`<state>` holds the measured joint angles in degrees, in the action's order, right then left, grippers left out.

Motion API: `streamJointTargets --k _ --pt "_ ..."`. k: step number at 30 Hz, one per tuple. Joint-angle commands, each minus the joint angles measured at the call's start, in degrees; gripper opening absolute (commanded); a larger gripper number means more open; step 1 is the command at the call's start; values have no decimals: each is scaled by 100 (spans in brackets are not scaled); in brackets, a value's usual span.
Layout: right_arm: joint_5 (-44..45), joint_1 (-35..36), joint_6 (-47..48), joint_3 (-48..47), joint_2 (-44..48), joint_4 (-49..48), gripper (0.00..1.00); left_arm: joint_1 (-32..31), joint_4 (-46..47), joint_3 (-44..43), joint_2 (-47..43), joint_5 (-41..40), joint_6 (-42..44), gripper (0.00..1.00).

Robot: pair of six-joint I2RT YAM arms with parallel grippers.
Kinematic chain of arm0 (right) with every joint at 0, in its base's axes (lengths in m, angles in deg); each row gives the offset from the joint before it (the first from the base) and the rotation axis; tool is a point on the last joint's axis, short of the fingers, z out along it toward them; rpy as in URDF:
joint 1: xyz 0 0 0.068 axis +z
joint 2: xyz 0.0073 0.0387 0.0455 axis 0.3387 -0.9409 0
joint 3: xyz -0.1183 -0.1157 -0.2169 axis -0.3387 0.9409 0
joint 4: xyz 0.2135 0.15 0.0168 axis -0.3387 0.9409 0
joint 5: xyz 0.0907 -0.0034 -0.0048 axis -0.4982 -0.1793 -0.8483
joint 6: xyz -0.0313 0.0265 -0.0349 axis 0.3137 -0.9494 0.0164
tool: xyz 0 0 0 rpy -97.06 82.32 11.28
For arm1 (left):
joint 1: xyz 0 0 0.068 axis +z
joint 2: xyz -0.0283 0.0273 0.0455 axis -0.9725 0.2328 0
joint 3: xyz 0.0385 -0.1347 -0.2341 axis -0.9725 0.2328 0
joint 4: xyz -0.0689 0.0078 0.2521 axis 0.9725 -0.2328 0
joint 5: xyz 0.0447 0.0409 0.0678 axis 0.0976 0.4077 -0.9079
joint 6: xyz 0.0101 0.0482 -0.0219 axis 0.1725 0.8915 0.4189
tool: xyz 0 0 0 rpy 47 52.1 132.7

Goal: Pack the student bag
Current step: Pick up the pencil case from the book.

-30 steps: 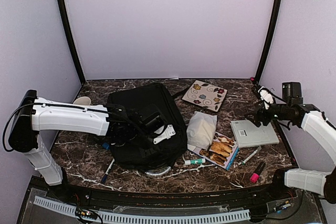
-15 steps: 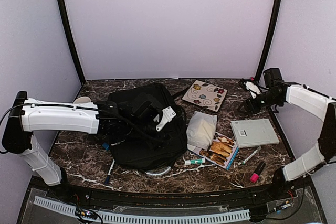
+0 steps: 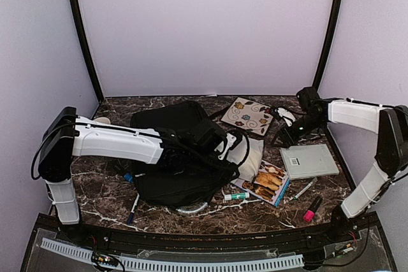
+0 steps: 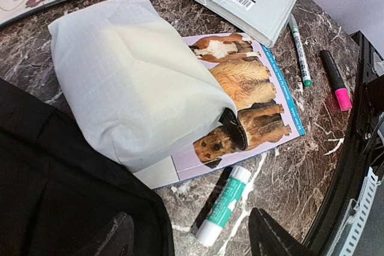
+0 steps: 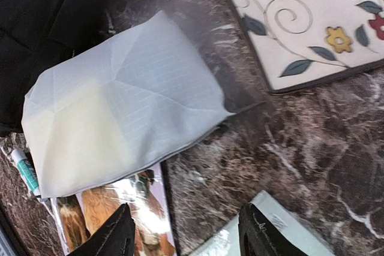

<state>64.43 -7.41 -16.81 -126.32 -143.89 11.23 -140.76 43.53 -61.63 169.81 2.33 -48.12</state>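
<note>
The student bag [image 3: 175, 160] is a big black soft bag lying left of centre; its fabric fills the lower left of the left wrist view [image 4: 60, 196]. My left gripper [image 3: 229, 148] hovers at the bag's right edge, open [image 4: 192, 238], with only tabletop and the end of a glue stick [image 4: 225, 205] below it. A white pouch [image 4: 132, 82] lies just beyond, on a dog-cover book [image 4: 252, 100]. My right gripper [image 3: 285, 121] is open [image 5: 186, 238] above bare marble between the pouch [image 5: 120, 118], a floral book [image 5: 306, 22] and a grey packet [image 5: 282, 232].
The grey packet [image 3: 309, 160] lies at the right, with a green pen [image 3: 305, 189] and a pink highlighter [image 3: 312, 209] toward the front edge. A blue marker [image 3: 132, 207] sits front left of the bag. The floral book [image 3: 248, 114] is at the back.
My left gripper opened and moved right, from over the bag to its right edge by the pouch. My right arm swung left from the table's right side towards the floral book.
</note>
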Motion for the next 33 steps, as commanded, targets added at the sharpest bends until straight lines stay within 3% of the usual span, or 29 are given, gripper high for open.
streamJointTargets --k 1,6,15,17,24,33 --pt "-464 357 -315 -121 -468 -12 58 24 -14 -568 307 135 -201 67" --pt "-1195 527 -538 -135 -801 -1 59 127 -9 -755 574 5 -291 69" --pt "-1596 583 -1046 -326 -1450 -228 58 367 137 -614 777 270 -267 70" --pt "-1632 621 -1151 -426 -1605 -264 51 359 198 -551 808 365 -246 69" --pt "-1597 630 -1185 -777 -1750 -150 0 363 131 -460 825 430 -174 67" --pt "-1502 -242 -1074 -557 -1023 55 0 359 136 -237 554 373 -118 67"
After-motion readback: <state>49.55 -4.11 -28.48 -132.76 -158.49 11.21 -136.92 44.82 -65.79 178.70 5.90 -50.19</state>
